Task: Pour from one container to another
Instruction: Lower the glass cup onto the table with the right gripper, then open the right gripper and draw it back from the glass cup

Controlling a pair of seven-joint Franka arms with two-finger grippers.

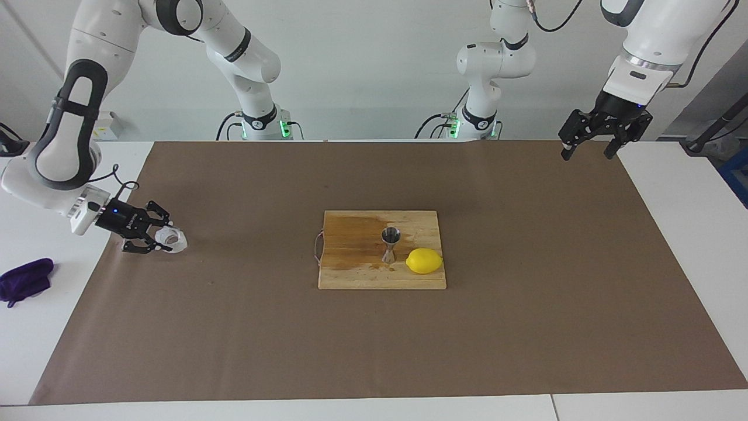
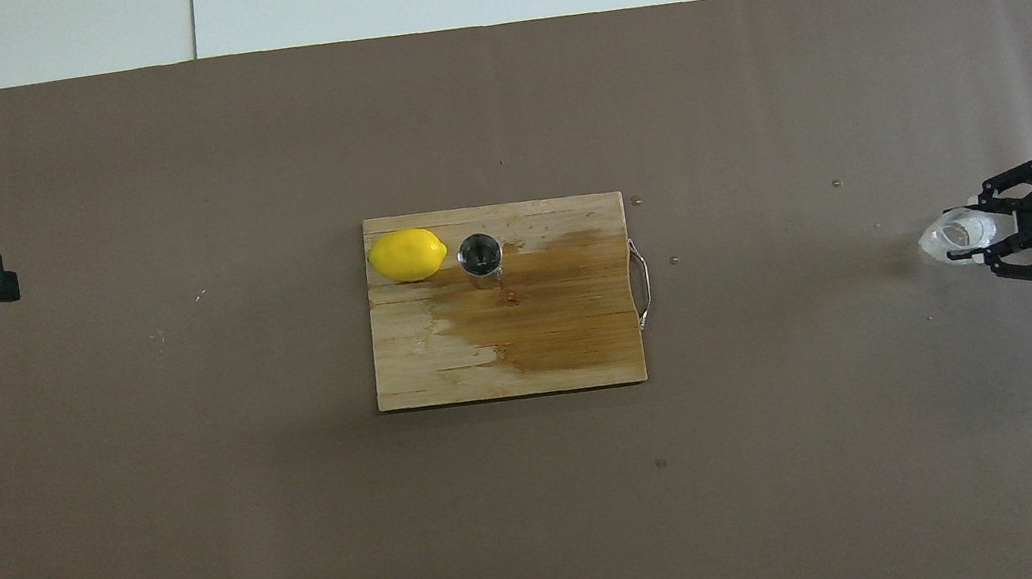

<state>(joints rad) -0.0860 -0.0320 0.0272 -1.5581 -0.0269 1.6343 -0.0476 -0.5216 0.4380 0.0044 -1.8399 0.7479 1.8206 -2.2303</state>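
The left gripper [image 1: 589, 146] waits with fingers spread over the brown mat [image 1: 526, 327]. The right gripper [image 1: 156, 237] grasps the glass cup [image 1: 173, 238] low over the mat's right-arm end. Mid-table, the cutting board [image 1: 350, 275] carries the jigger [image 1: 390, 244] upright, with a lemon [image 1: 424, 261] just beside it. A purple cloth [image 1: 24, 280] lies off the mat.

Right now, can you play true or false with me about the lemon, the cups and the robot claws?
1. The lemon lies on the wooden board. True.
2. The steel cup lies tipped over. False: it stands upright beside the lemon.
3. The right claw holds the glass cup. True.
4. The left claw grips the lemon. False: it is open, holds nothing and waits over the mat's left-arm end.
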